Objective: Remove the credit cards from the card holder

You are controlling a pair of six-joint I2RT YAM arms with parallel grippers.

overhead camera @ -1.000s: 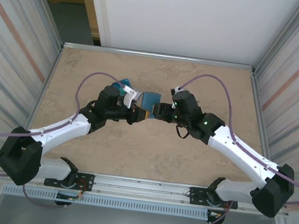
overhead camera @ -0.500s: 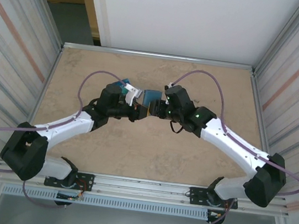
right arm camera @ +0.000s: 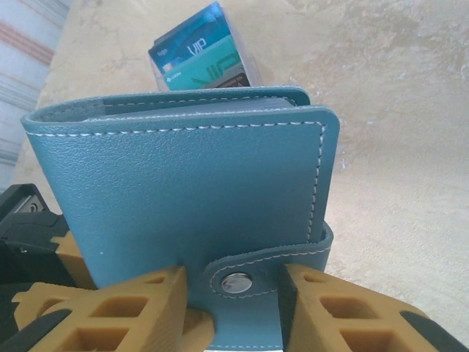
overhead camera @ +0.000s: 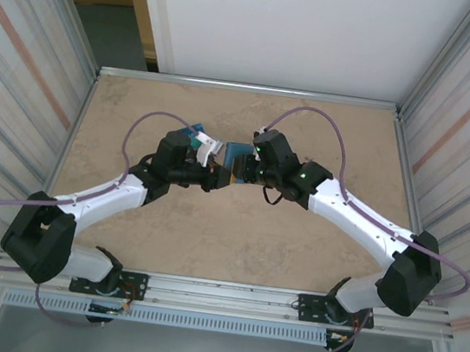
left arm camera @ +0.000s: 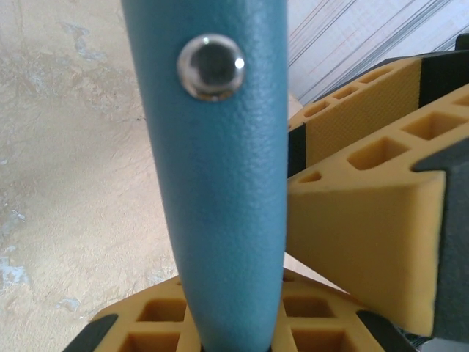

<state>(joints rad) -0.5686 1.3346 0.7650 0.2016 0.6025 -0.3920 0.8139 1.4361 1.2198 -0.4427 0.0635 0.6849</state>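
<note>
Card holder [right arm camera: 190, 191] is sitting snapped closed over the middle of the table [overhead camera: 234, 246], left jaws clenching it, right jaws straddling its snap tab [right arm camera: 253, 277], grip unclear; credit cards [right arm camera: 198, 55] lying beyond.

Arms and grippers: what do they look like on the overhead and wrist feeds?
The left arm and right arm both have white links between black joint housings, and each carries a looping purple cable. Small green lights glow on the right arm. The right gripper has yellow-orange fingers with rectangular cut-outs and black backing.
</note>
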